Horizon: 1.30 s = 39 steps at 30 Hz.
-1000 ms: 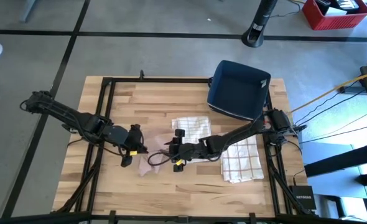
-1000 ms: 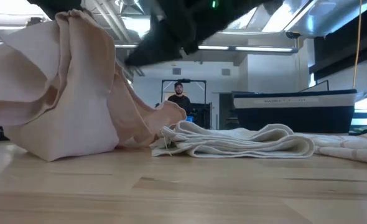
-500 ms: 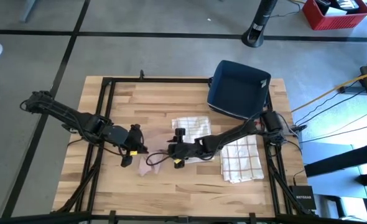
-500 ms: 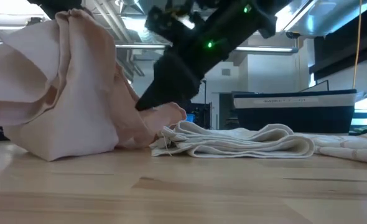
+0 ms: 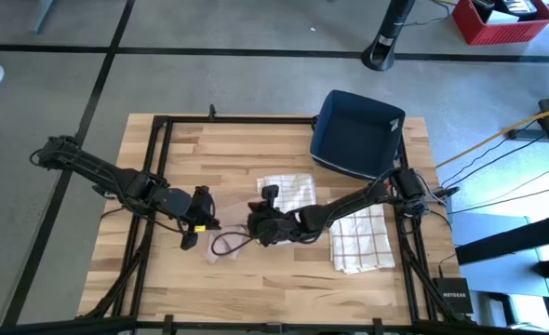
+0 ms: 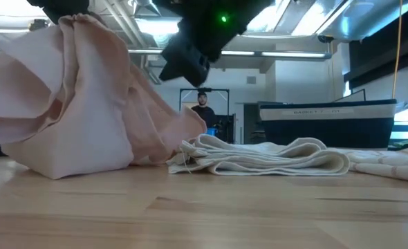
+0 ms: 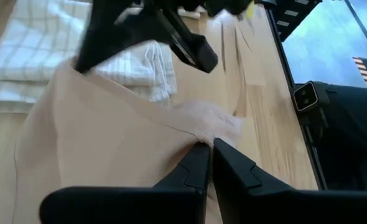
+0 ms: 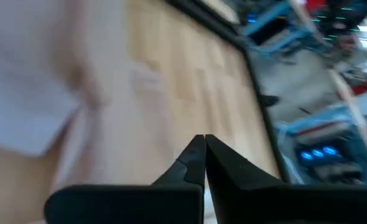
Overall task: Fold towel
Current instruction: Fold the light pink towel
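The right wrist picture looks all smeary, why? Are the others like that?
Right wrist view: table and pink towel are streaked with blur; only the right gripper looks sharp. High view: crisp. Low view: bright ceiling lights glare.

Blue bin: sitting tilted at the table's far right corner.
Person: standing in the room beyond.
Red crate: resting on the floor.

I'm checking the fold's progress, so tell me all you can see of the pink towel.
The pink towel is soft, pale peach cloth, bunched and draped in folds, lifted at one end by the shut left claw. Its lower part rests on the wooden table, against a folded white towel. The right claw is shut close by; whether it pinches the cloth cannot be told.
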Available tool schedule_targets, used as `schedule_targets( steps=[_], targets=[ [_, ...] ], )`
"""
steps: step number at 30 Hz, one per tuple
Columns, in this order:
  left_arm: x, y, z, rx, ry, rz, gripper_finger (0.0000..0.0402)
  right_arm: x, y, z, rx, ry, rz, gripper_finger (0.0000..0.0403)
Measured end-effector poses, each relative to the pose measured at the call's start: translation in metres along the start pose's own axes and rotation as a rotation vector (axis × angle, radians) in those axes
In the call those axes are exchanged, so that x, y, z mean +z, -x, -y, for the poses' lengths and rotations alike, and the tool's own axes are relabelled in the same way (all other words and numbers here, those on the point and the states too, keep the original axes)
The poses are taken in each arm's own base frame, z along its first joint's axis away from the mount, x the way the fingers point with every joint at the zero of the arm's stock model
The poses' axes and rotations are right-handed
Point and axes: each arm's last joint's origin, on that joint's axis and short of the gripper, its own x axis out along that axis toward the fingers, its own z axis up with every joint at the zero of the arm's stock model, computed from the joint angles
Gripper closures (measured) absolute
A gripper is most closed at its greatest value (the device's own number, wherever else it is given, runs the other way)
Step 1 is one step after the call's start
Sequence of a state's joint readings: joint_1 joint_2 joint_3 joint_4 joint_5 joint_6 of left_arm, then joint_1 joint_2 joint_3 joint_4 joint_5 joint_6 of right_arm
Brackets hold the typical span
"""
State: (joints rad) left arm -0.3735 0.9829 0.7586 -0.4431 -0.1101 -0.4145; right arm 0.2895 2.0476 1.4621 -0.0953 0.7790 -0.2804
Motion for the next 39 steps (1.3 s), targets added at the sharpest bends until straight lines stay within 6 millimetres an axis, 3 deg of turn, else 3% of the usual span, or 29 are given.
schedule_targets(
  steps=[7,13,17,24,30,35,39],
  targets=[
    [-0.003,0.000,-0.001,0.013,0.007,-0.028,0.0389,0.011,0.010,0.003,0.029,0.013,-0.001,0.0392],
    [-0.004,0.000,-0.002,0.021,0.029,-0.045,0.0389,-0.011,0.009,-0.002,0.128,-0.026,-0.176,0.0378],
    [-0.004,0.000,-0.002,0.020,0.030,-0.043,0.0389,-0.027,0.007,-0.007,0.166,-0.019,-0.240,0.0334],
    [-0.004,0.000,-0.002,0.020,0.030,-0.042,0.0389,-0.029,-0.001,-0.017,0.174,0.040,-0.079,0.0243],
    [-0.004,0.000,-0.002,0.020,0.030,-0.042,0.0389,-0.035,-0.004,-0.025,0.264,0.091,-0.021,0.0197],
    [-0.004,0.000,-0.002,0.019,0.030,-0.040,0.0389,-0.040,-0.018,-0.030,0.205,0.087,-0.026,0.0195],
    [-0.004,0.000,-0.002,0.018,0.029,-0.039,0.0389,-0.042,-0.025,-0.031,0.128,0.109,-0.028,0.0231]
  ],
)
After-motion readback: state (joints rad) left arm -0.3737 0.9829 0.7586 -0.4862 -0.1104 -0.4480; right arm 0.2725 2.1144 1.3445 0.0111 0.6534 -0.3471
